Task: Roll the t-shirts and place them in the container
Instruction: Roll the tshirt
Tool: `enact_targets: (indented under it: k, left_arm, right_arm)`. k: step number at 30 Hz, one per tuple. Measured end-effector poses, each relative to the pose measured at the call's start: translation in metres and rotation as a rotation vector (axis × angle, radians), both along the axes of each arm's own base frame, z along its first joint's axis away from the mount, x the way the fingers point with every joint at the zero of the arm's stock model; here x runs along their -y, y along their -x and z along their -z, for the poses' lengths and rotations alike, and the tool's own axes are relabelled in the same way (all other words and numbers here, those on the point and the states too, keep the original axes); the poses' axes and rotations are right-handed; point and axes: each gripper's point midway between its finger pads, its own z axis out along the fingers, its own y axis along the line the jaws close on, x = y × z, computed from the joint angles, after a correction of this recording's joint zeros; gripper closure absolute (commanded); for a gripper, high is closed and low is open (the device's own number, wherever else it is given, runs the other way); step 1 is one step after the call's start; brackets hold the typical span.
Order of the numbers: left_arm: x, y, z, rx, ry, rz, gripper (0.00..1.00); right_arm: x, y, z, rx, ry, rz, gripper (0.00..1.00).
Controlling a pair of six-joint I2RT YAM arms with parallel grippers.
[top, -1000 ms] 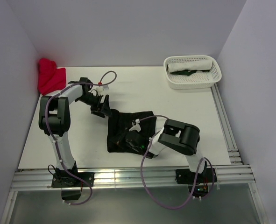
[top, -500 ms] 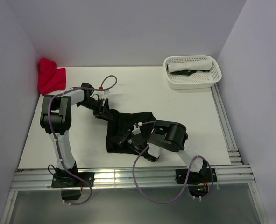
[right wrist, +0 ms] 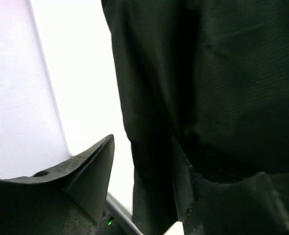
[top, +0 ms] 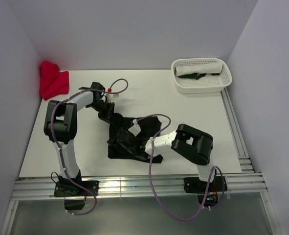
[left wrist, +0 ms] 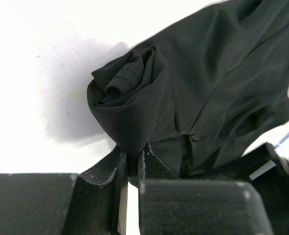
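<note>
Since the earlier frame, my right arm [top: 190,144] has opened its jaws over the black t-shirt [left wrist: 217,73], and my left arm [top: 61,117] has drawn in to the shirt's far left corner while its jaws closed.

Left jaws: pinched tight on a fold of the black fabric, just below a small curl of cloth at that corner. Right jaws: standing apart over the shirt's near left edge. Cloth hangs between the fingers, but bare desk shows beside one of them, so I judge nothing is clamped there. The shirt lies folded at mid-desk, toward the near edge, between my two arms.

Risks, as judged:
(a) My left grip takes only a thin fold, so a pull could strip it out and let the curl unwind.
(b) With my right jaws slack, the near end of the roll is unguided and may wind skew.
(c) My right forearm and its cable [top: 159,116] lie over the cloth and could drag or snag it.
(d) On a smooth top the shirt may slide instead of turning over.

Setting: white desk [top: 183,117], metal rails [top: 134,186] along its near and right edges, pale lilac walls on three sides. A red t-shirt [top: 53,82] lies heaped in the far left corner. A white perforated basket [top: 224,78] at far right holds a rolled white t-shirt [top: 198,68] and a dark green one [top: 195,77].
</note>
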Motion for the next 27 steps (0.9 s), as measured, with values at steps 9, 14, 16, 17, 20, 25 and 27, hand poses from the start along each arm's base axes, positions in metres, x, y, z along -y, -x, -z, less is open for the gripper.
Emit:
enact_targets:
  k: [9,14,16,17,20,25,27]
  left_arm:
    - [-0.003,0.000,0.001,0.035,-0.152,0.021,1.00]
    - [-0.004,0.000,0.001,0.040,-0.189,0.027,1.00]
    - [-0.004,0.001,0.002,0.042,-0.200,0.030,1.00]
    - [-0.004,0.001,0.002,0.043,-0.205,0.031,1.00]
    - [-0.003,0.001,0.002,0.047,-0.220,0.036,1.00]
    - [0.000,0.002,0.001,0.049,-0.244,0.035,1.00]
    - [0.000,0.003,0.002,0.048,-0.250,0.036,1.00]
  right_arm:
    - [0.016,0.006,-0.006,-0.002,0.416,0.033,0.39]
    - [0.024,0.008,-0.026,0.043,0.555,0.041,0.41]
    - [0.026,0.007,-0.031,0.064,0.596,0.038,0.42]
    - [0.025,0.007,-0.032,0.073,0.611,0.035,0.42]
    - [0.021,0.001,-0.033,0.098,0.664,0.027,0.45]
    - [0.003,-0.012,-0.034,0.144,0.714,0.010,0.46]
    - [-0.003,-0.016,-0.032,0.157,0.732,0.002,0.46]
